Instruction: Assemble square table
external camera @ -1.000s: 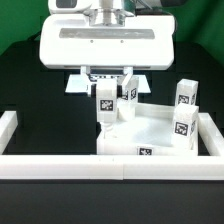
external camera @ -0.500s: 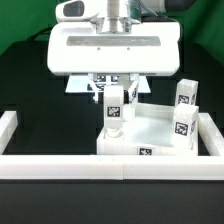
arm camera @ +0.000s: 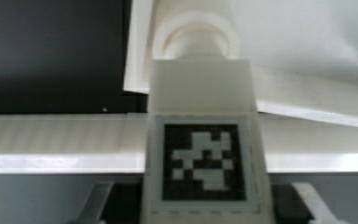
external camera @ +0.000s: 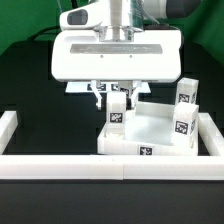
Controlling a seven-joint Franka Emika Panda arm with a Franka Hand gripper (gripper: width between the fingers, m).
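The white square tabletop (external camera: 152,133) lies tray-like inside the border walls, with a tag on its front rim. My gripper (external camera: 117,93) is shut on a short white leg (external camera: 117,108) with a black-and-white tag and holds it upright over the tabletop's near corner at the exterior view's left. In the wrist view the leg (arm camera: 202,130) sits between my fingers (arm camera: 114,200), and a round corner socket (arm camera: 201,40) of the tabletop (arm camera: 309,70) shows just beyond its end. Two more tagged legs (external camera: 186,93) (external camera: 183,128) stand at the tabletop's right side.
Long white border walls run along the front (external camera: 70,166), the exterior view's left (external camera: 8,125) and right (external camera: 212,130). The marker board (external camera: 80,86) lies behind the gripper, mostly hidden by the hand. The table surface is black.
My gripper, still holding the leg, has moved toward the exterior view's right and slightly down, closer over the tabletop's corner.
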